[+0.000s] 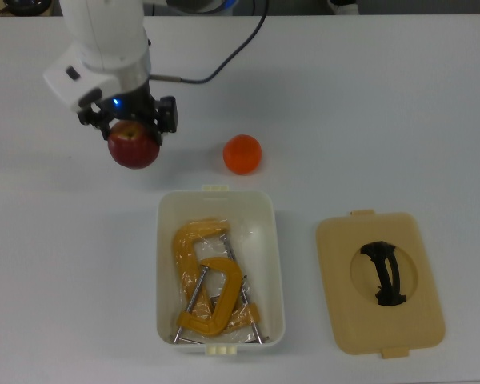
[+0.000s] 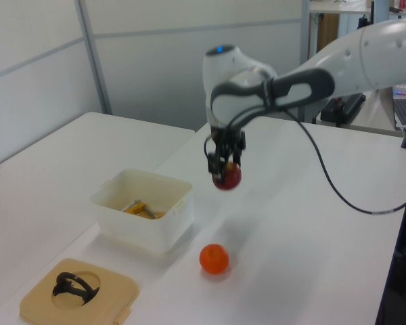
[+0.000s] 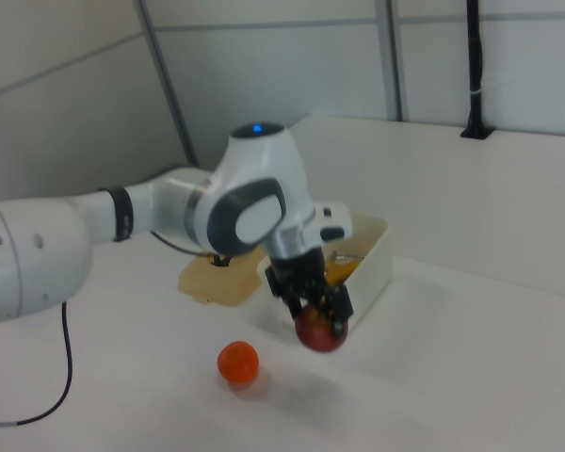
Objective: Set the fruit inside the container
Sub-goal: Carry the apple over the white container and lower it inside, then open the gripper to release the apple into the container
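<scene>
Apple (image 1: 134, 145) held in the gripper (image 1: 131, 126) — clear of the table (image 1: 368, 104).

In the top view the fingers are clamped on the apple's upper half, and it hangs at about 11 o'clock from the box (image 1: 220, 269); the left view shows it (image 2: 227, 177) well above the tabletop. The orange (image 1: 242, 154) rests on the table at 12 o'clock from the box, just beside its short end. Yellow clamps (image 1: 210, 282) lie inside the box — the tan lid (image 1: 379, 282) sits at its 3 o'clock, apart from it.
</scene>
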